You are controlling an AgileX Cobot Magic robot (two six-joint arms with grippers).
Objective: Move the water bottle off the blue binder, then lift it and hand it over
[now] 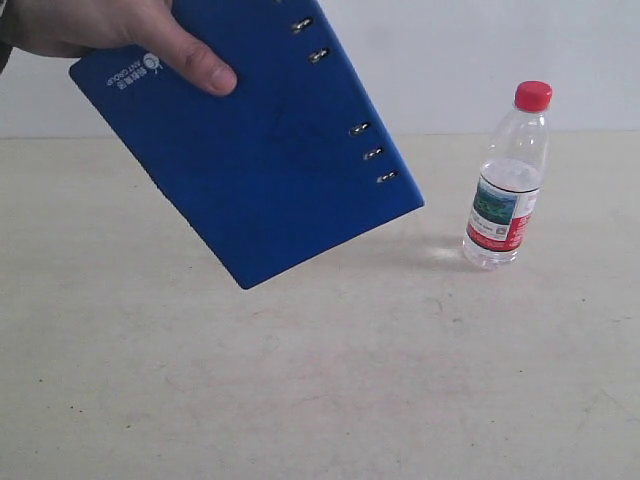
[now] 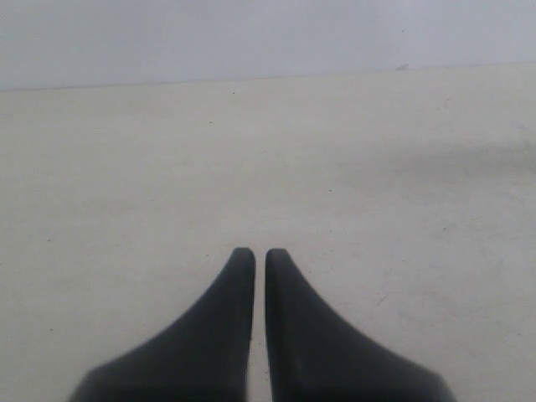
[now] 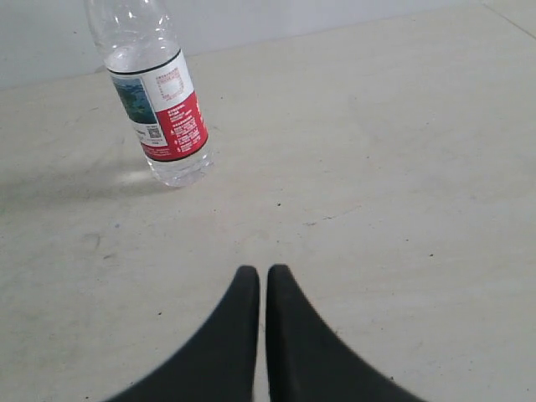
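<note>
The water bottle (image 1: pixel 507 180) stands upright on the pale table at the right, red cap on top; the right wrist view shows its labelled lower half (image 3: pixel 159 105). The blue binder (image 1: pixel 250 140) hangs tilted in the air at the upper left, held by a person's hand (image 1: pixel 110 35), clear of the bottle. My right gripper (image 3: pixel 262 270) is shut and empty, some way short of the bottle. My left gripper (image 2: pixel 260 251) is shut over bare table. Neither arm shows in the exterior view.
The pale tabletop (image 1: pixel 320 380) stretches across the front and middle. A light wall (image 1: pixel 500 50) rises behind the table's far edge. The bottle's shadow falls on the table to its left.
</note>
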